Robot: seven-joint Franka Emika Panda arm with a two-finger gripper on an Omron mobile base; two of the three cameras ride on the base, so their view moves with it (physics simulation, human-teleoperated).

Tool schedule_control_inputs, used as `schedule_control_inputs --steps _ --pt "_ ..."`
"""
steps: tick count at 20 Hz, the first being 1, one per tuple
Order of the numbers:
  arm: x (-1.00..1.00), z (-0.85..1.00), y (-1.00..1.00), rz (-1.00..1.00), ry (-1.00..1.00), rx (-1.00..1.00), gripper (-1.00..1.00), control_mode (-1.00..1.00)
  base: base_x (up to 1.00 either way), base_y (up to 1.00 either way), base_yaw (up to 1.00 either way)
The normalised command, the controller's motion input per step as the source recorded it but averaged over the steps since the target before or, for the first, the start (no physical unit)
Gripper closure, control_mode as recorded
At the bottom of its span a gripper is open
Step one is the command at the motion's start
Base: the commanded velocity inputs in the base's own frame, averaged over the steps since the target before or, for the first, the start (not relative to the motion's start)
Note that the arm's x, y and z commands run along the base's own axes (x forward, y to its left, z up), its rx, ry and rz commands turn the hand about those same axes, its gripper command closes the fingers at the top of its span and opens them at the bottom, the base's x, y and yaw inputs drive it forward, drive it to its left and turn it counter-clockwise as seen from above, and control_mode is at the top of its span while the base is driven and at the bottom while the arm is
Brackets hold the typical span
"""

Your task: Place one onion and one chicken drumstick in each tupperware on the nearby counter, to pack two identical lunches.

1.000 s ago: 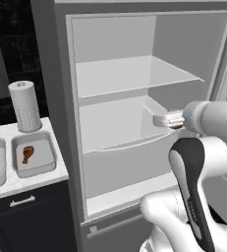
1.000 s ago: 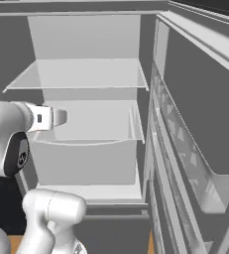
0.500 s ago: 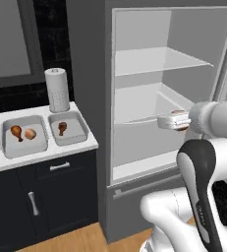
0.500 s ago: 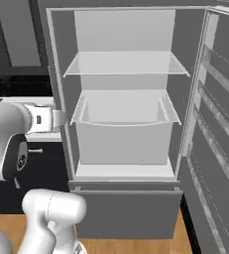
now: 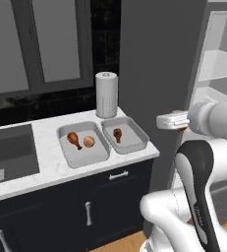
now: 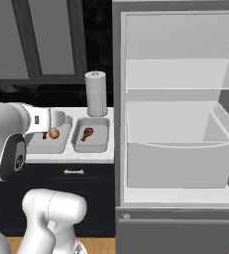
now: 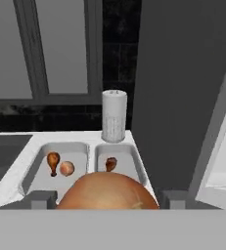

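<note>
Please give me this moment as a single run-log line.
gripper: shut on onion | left tupperware: drumstick plus onion | right tupperware: drumstick only | next: likely carry held onion to right tupperware

**Where things sit**

Two tubs sit side by side on the counter (image 5: 46, 162), in the middle of the left base view. The left tub (image 5: 81, 145) has a drumstick (image 5: 74, 140) and an onion (image 5: 89, 141) in it, the onion to the right. The right tub (image 5: 125, 135) has one drumstick (image 5: 117, 134) in it. A paper roll (image 5: 106, 94) stands just behind the tubs. A sink (image 5: 9, 156) is at the left edge. The fridge (image 6: 178, 129) stands right of the counter. In the hand view, another onion (image 7: 107, 192) sits at the bottom middle, between the gripper (image 7: 107, 200) tips.
</note>
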Motion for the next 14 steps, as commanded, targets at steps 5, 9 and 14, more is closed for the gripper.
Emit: schedule_control_inputs --steps 5,9,14 --pt "0.00 0.00 0.00 0.00 0.00 0.00 1.00 1.00 1.00 0.95 -0.01" --pt "0.00 0.00 0.00 0.00 0.00 0.00 1.00 1.00 1.00 0.65 -0.05" --pt "0.39 -0.21 -0.10 -0.27 0.29 -0.01 1.00 -1.00 0.00 0.00 0.00"
